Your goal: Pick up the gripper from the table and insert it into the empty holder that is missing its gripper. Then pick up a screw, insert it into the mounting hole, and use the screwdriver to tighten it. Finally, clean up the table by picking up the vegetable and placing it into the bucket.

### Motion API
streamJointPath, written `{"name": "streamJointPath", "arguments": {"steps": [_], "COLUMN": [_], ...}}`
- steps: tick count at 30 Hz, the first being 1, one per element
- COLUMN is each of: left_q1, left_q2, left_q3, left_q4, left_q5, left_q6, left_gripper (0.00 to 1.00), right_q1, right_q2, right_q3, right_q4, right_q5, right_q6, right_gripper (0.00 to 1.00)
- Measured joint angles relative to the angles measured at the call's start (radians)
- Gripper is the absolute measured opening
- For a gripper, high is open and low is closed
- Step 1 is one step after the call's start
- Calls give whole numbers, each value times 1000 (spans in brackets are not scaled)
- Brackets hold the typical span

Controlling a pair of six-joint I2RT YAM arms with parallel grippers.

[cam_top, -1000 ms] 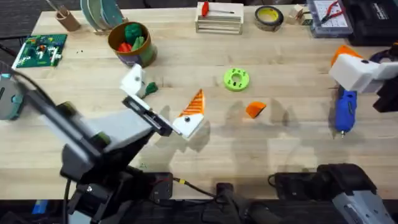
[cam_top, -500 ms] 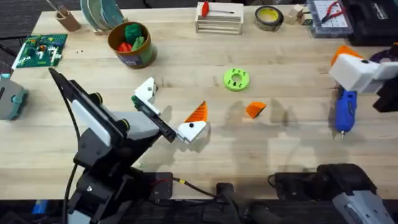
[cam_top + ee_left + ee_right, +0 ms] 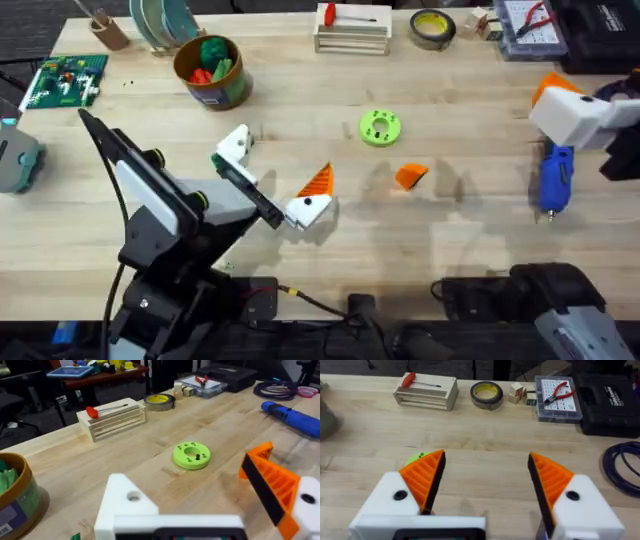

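Since a second ago the left arm has swung upright, its left claw [image 3: 268, 177] now spread wide over the table, so the empty right claw [image 3: 485, 480], also wide, should reach down for the orange wedge [image 3: 410, 177] lying beside the green disc [image 3: 379, 128].

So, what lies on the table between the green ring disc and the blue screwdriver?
In the overhead view, the loose orange gripper lies between the green ring disc and the blue screwdriver; the remaining stretch is bare wood.
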Motion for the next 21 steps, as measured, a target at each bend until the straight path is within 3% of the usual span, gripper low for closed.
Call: {"name": "streamJointPath", "arguments": {"steps": [21], "left_q1": [0], "left_q2": [0], "left_q3": [0], "left_q4": [0], "left_q5": [11], "left_q6": [0], "left_gripper": [994], "right_q1": [0], "right_q2": [0], "right_q3": [0], "right_q4": [0], "right_q5": [0], "right_q6": [0], "right_gripper": [991]}}
